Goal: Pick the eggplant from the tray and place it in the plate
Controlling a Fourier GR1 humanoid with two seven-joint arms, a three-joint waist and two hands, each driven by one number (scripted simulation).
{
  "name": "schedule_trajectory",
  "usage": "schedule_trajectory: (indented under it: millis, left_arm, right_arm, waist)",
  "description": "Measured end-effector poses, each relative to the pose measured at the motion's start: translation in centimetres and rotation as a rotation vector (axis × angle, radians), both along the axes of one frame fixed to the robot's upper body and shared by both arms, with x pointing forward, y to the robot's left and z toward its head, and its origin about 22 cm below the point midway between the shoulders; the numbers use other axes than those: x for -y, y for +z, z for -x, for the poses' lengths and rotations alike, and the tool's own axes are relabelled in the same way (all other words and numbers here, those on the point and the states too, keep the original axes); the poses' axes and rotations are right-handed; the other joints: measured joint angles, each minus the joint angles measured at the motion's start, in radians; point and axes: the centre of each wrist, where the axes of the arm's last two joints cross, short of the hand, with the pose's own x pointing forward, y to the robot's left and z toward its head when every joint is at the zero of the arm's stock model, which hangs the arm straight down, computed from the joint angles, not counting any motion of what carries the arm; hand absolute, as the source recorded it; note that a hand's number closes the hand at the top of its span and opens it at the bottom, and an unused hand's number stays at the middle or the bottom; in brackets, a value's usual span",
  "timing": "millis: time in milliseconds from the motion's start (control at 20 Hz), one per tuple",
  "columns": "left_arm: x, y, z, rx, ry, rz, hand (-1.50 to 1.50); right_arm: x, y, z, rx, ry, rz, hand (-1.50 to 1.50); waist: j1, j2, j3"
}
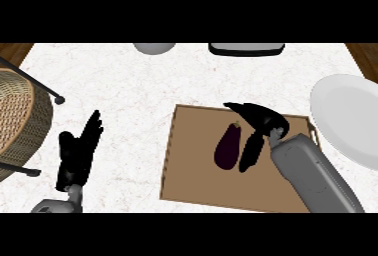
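Observation:
A dark purple eggplant (pixel 228 145) lies lengthwise on the brown tray (pixel 199 170) in the middle of the counter. My right hand (pixel 256 120) hovers over the tray just right of the eggplant, fingers spread and straight, the thumb running down along the eggplant's right side without curling round it. The white plate (pixel 347 117) sits at the right edge of the view, partly cut off, right of the tray. My left hand (pixel 77 152) rests open on the counter at the left, fingers pointing up.
A wicker basket (pixel 18 117) on a black wire stand fills the left edge. At the counter's far side stand a white bowl (pixel 154 48) and a dark-rimmed white appliance (pixel 246 48). Wooden floor shows at both upper corners.

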Motion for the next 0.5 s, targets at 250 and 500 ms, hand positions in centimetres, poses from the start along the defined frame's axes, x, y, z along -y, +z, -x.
schedule_trajectory:
  millis: [250, 500]
  left_arm:
    - [0.3, 0.3, 0.6, -0.001, 0.0, 0.002, 0.0]
    - [0.0, -0.2, -0.2, -0.002, 0.003, 0.0, 0.0]
  right_arm:
    - [-0.9, -0.8, 0.1, -0.019, -0.001, -0.005, -1.5]
    - [-0.6, -1.8, 0.2, -0.027, -0.007, 0.0, -1.5]
  waist:
    - [0.0, 0.0, 0.0]
    - [-0.001, 0.0, 0.0]
